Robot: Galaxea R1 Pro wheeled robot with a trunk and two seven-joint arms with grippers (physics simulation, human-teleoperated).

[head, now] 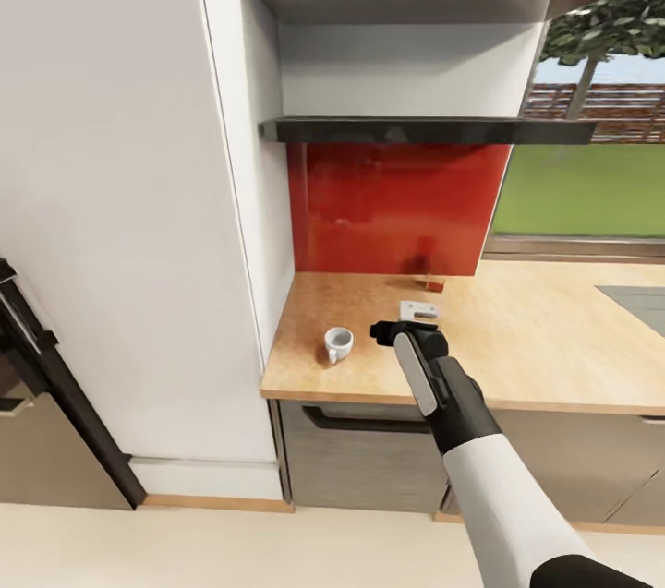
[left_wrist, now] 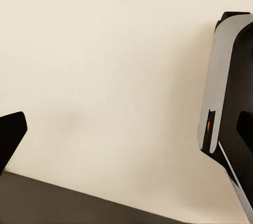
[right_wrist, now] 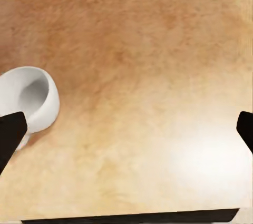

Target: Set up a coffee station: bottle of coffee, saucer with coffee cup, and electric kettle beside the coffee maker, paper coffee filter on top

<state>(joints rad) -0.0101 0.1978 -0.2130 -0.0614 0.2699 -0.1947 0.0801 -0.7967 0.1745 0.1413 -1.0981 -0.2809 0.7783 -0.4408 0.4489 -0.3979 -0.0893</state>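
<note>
Your right pincer (head: 388, 331) hangs wide open just beside the coffee cup (head: 338, 344) on the kitchen countertop (head: 536, 348). The cup looks light, rigid, glazed: grip across its rim.

No legible text, labels, brands, numbers or signs in any view. Small light plate (head: 417, 310) on the kitchen countertop (head: 517, 339), at about 1 o'clock from the coffee cup (head: 337, 344): carries a few dark marks, too small to read as characters. Grey-and-black robot part (left_wrist: 227, 97) in the left wrist view: one small orange mark, shape only, not readable.
</note>
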